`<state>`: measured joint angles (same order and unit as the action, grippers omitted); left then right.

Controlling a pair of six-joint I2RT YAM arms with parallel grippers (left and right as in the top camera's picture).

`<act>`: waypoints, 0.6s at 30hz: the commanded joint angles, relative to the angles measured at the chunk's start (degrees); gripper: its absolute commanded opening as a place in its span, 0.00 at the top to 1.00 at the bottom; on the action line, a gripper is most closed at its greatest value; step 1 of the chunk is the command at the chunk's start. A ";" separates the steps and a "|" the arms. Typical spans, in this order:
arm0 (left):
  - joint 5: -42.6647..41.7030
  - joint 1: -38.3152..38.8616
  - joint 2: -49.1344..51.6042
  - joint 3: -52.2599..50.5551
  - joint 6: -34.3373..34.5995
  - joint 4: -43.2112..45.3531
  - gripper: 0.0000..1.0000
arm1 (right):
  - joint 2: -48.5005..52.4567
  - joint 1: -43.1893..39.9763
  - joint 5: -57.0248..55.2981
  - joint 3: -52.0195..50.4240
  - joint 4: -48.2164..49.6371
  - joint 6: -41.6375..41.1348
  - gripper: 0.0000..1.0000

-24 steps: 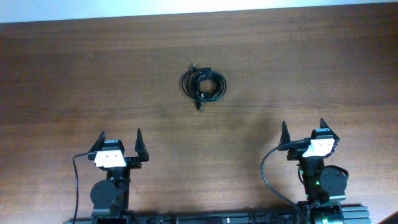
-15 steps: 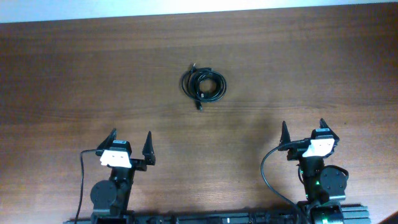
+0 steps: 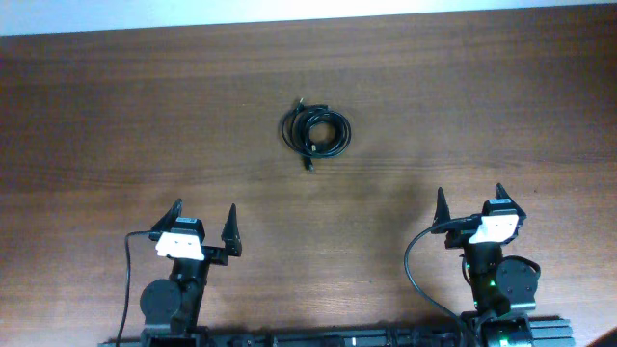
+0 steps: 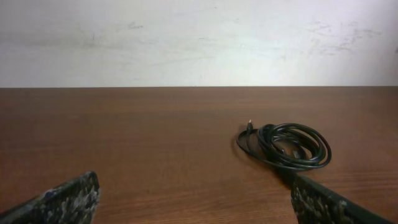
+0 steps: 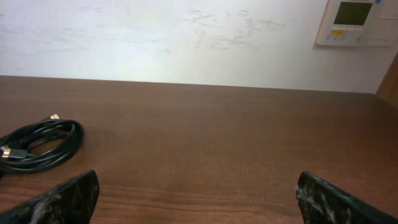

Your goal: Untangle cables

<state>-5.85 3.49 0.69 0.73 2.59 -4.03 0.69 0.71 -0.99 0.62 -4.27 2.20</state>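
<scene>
The dark brown wooden worktop point(image 3: 116, 116) is carrying the thin black cables point(image 3: 316, 132), coiled together in one small ring toward the far middle and lying well apart from both arms. The left gripper point(image 3: 203, 205) is standing released and empty, having shifted slightly inward over the last moment, while the right gripper point(image 3: 469, 190) is sitting equally wide and empty at the near edge. The coil is lying unmoved, so untangling is judged not yet begun, with the left arm now standing still.
</scene>
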 commanded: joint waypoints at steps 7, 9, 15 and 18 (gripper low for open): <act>-1.46 0.11 -0.24 -0.11 -0.90 -0.13 0.01 | -0.39 -0.35 0.33 -0.31 -0.42 0.37 0.02; -1.44 0.11 -0.24 -0.11 -0.90 -0.13 0.01 | -0.39 -0.35 0.33 -0.31 -0.42 0.37 0.02; -1.44 0.11 -0.24 -0.11 -0.90 -0.13 0.01 | -0.39 -0.35 0.33 -0.31 -0.42 0.37 0.01; 0.68 0.11 -0.24 -0.11 -2.91 0.00 0.01 | -0.39 -0.35 0.33 -0.31 -0.42 0.37 0.02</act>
<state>-5.85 3.49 0.69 0.73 2.59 -4.03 0.69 0.71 -0.99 0.62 -4.27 2.20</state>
